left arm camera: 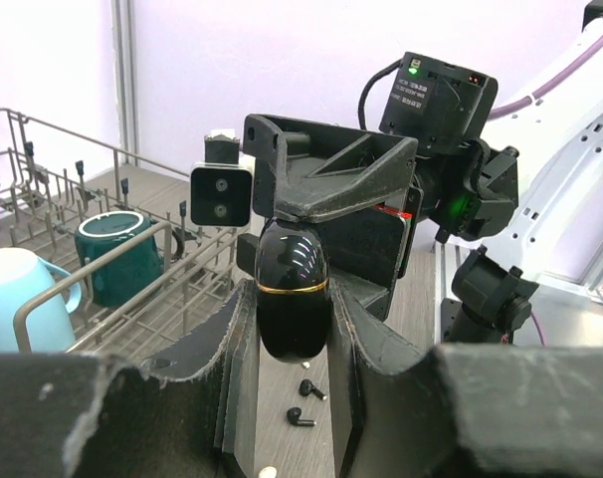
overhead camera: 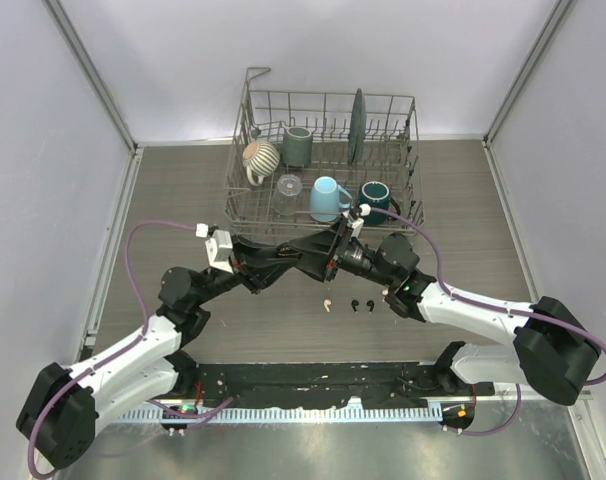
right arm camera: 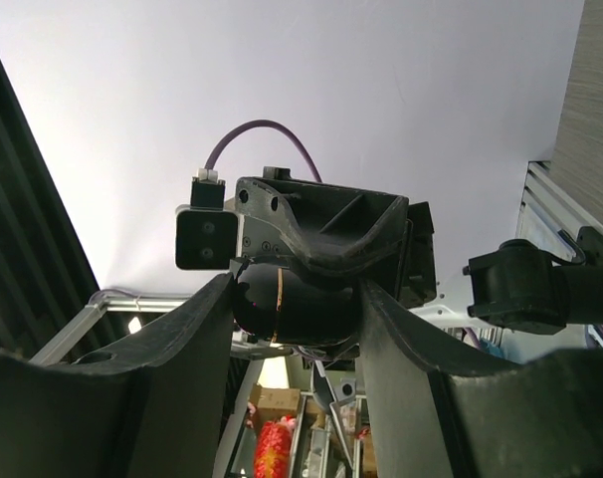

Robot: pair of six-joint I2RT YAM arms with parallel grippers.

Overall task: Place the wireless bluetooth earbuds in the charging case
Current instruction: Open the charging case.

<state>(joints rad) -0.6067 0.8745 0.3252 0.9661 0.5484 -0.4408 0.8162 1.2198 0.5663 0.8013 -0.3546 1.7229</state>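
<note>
A glossy black egg-shaped charging case (left arm camera: pixel 293 289) with a gold band is held in the air above the table's middle, lid closed. My left gripper (left arm camera: pixel 292 304) is shut on its lower half. My right gripper (right arm camera: pixel 297 304) meets it head-on and is shut on the same case (right arm camera: pixel 292 299). The two grippers meet in the top view, left (overhead camera: pixel 318 262) and right (overhead camera: pixel 339 258). On the table below lie two black earbuds (overhead camera: pixel 355 305) (overhead camera: pixel 370 304) and two cream earbuds (overhead camera: pixel 327 304). The left wrist view shows the black ones (left arm camera: pixel 311 388) (left arm camera: pixel 300 417) and a cream one (left arm camera: pixel 268 471).
A wire dish rack (overhead camera: pixel 245 190) stands at the back with a striped mug (overhead camera: pixel 260 157), grey mug (overhead camera: pixel 297 146), light blue mug (overhead camera: pixel 328 198), dark teal mug (overhead camera: pixel 375 198), a glass (overhead camera: pixel 289 185) and a green plate (overhead camera: pixel 356 125). Grey walls close three sides.
</note>
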